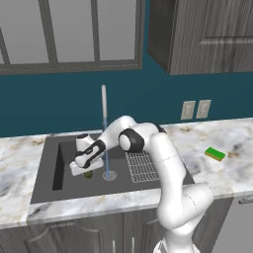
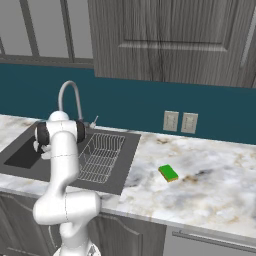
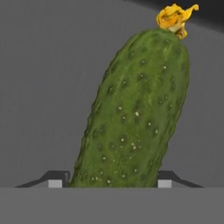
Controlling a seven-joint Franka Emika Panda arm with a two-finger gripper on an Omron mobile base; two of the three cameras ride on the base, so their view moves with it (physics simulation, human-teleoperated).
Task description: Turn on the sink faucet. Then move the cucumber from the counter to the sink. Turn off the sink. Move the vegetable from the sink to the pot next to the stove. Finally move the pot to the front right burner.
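In the left base view the tool [image 1: 85, 170] is reaching into the sink [image 1: 47, 185] beside running water — the cucumber [image 1: 89, 174] is lying just under it. In the hand view the cucumber [image 3: 138, 113] is sitting between open fingers [image 3: 55, 178], ungripped. Judging by looks, it's stiff, light, wet-slippery — best pinched mid-body.

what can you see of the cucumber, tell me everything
The cucumber is a stubby dark-green oblong with a bumpy, pale-speckled skin and a shrivelled yellow blossom at its far end. In the hand view it lies lengthwise between the two dark fingertips of the hand, over the dark-grey floor of the sink. The left base view shows it as a small green shape just under the hand, beside the water stream and drain. Whether the fingers press on it cannot be told.
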